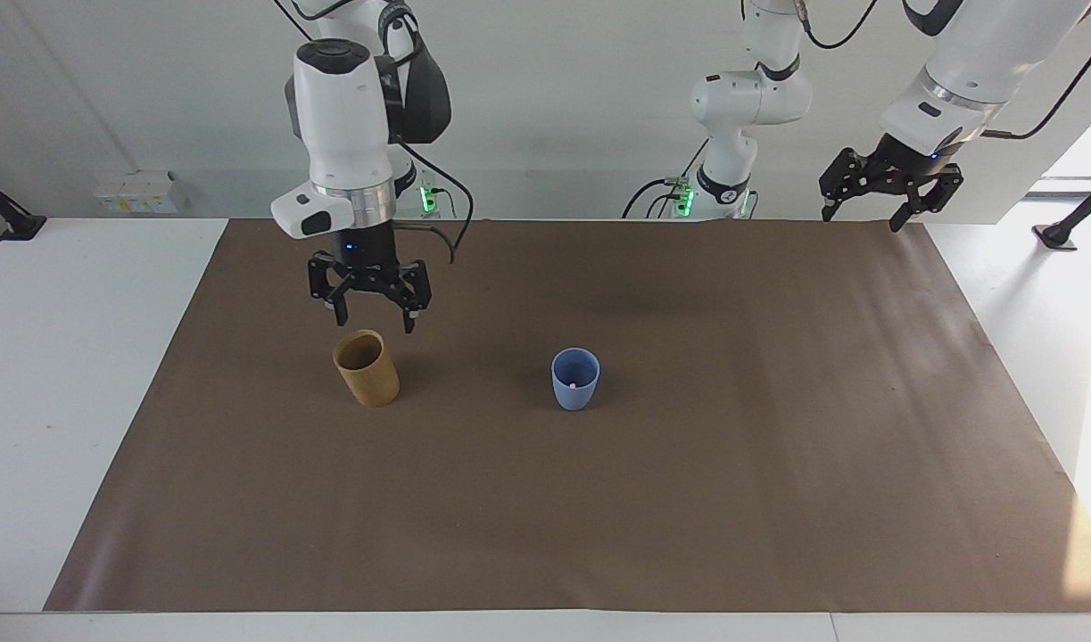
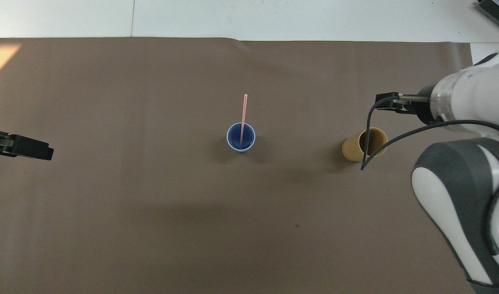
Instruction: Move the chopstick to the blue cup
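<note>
The blue cup point(image 1: 575, 382) point(image 2: 240, 143) stands upright mid-mat. One pale pink chopstick point(image 2: 243, 116) stands in it, leaning on the rim with its upper end tilted away from the robots; in the facing view only its pink tip point(image 1: 574, 384) shows inside the cup. My right gripper point(image 1: 374, 319) hangs open and empty in the air above the tan cup point(image 1: 366, 369) point(image 2: 361, 146), well apart from the blue cup. My left gripper point(image 1: 863, 221) point(image 2: 23, 146) waits open and raised over the mat's edge at the left arm's end.
The tan cup stands upright toward the right arm's end of the table, level with the blue cup. A brown mat point(image 1: 688, 499) covers most of the white table. The right arm's cable point(image 2: 367, 134) dangles over the tan cup.
</note>
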`<state>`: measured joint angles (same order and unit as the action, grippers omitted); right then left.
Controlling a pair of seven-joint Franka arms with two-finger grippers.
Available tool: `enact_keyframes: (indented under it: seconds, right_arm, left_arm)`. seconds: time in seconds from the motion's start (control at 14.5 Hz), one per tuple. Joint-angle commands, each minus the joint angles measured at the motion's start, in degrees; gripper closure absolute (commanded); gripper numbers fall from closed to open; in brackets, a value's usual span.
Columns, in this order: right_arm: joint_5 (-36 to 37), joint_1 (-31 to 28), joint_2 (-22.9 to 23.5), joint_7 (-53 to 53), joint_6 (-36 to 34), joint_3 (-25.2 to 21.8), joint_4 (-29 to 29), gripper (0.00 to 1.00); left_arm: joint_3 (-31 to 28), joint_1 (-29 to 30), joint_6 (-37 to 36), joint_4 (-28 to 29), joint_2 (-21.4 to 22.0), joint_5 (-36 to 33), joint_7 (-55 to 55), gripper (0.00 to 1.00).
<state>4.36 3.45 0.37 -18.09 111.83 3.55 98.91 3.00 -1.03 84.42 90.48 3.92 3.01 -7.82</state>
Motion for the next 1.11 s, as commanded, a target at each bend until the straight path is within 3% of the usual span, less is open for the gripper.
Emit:
enact_keyframes:
  seconds: [0.0,0.21,0.48,1.04]
  right_arm:
    - [-1.9,-2.83,0.16,3.76,-7.66,0.58,-5.55,0.0]
    - [-1.72,-2.93,-0.28,3.94,-15.74,-0.21,-8.81,0.0]
    - [-1.98,-2.93,-4.32,3.94,-21.47,-0.3,-6.8,0.0]
    - [-4.62,-2.84,-4.33,5.43,-19.99,-0.21,-6.45,0.0]
  left_arm:
    - [0.52,1.03,-0.22,2.6,2.06,-1.07,1.22,0.0]
    - [0.61,1.02,0.31,3.48,2.59,-2.75,1.05,0.0]
    - [0.52,1.11,0.66,3.66,2.59,-2.13,1.93,0.0]
    - [0.43,1.11,1.98,4.01,2.67,-1.08,4.92,0.0]
